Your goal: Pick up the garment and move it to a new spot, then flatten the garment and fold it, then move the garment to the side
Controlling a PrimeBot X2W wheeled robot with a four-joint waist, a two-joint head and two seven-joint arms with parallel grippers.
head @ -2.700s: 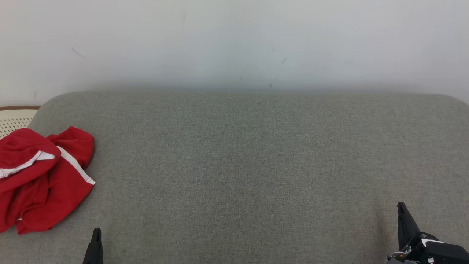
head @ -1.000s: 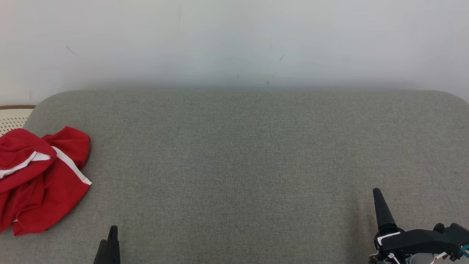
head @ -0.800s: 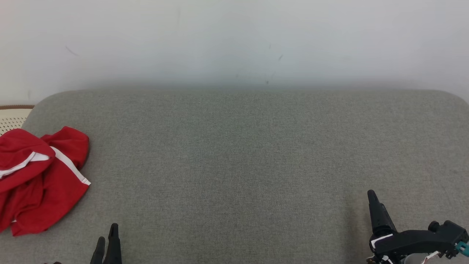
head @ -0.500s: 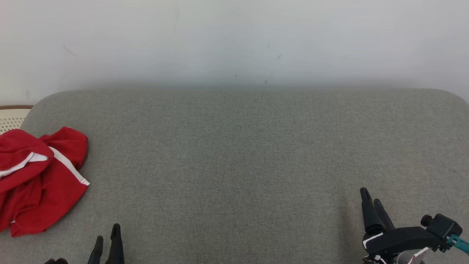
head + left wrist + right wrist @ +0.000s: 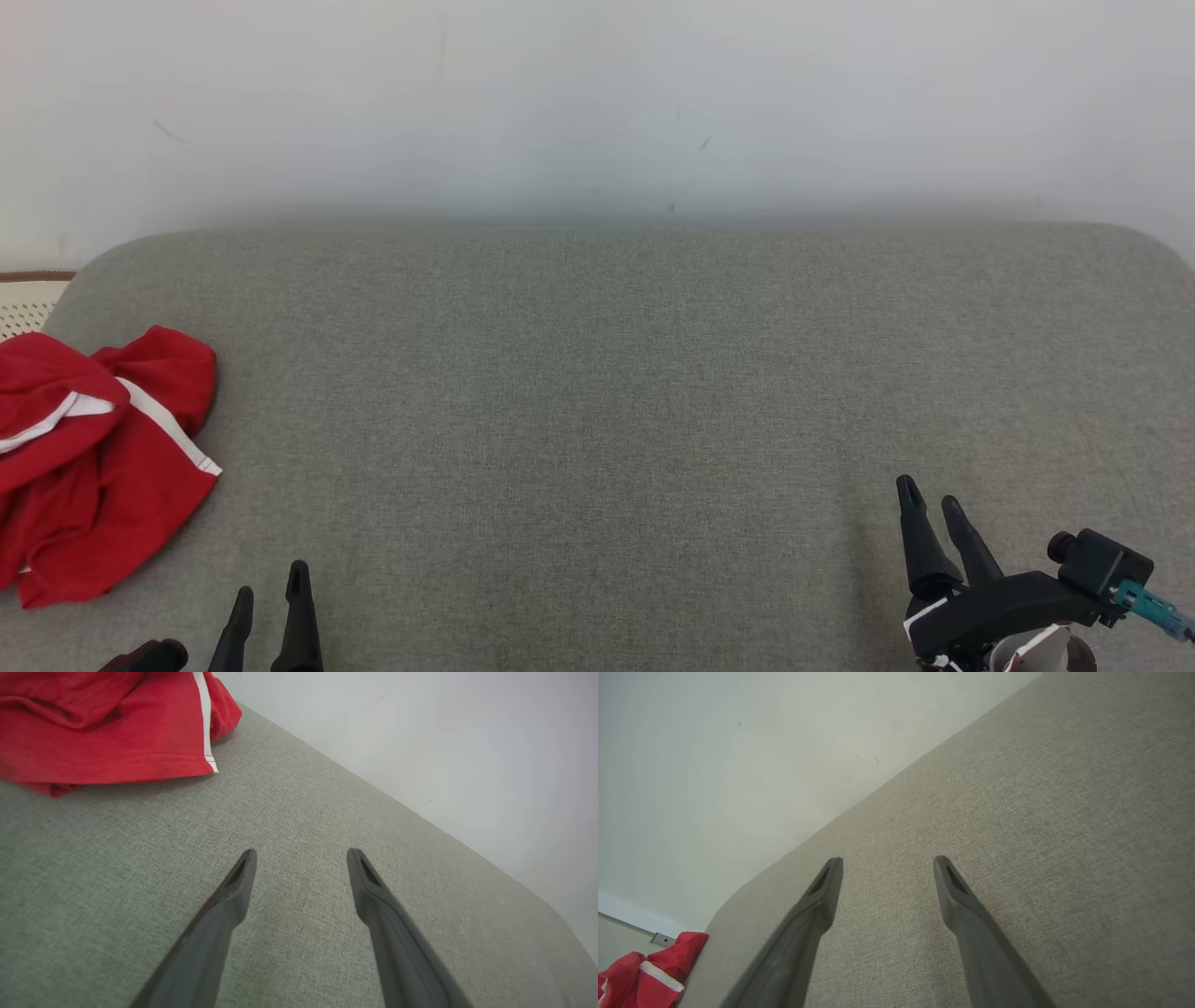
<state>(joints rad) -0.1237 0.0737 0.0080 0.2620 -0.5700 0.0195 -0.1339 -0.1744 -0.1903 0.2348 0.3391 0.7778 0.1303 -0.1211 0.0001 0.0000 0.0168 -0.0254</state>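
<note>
Grey couch point(image 5: 616, 392) — crumpled red garment point(image 5: 93, 457) atop

The red garment point(image 5: 93, 457) runs off my head view's left edge. The bottom edge crops the left gripper point(image 5: 272, 581), and I can't identify the cream perforated object point(image 5: 23, 303).

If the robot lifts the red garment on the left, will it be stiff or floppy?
The red garment lies crumpled in soft folds, so it will probably hang limp and unfold when lifted. It looks thin, hence likely light. On the woven grey cushion it may drag and bunch rather than slide if pushed.
</note>
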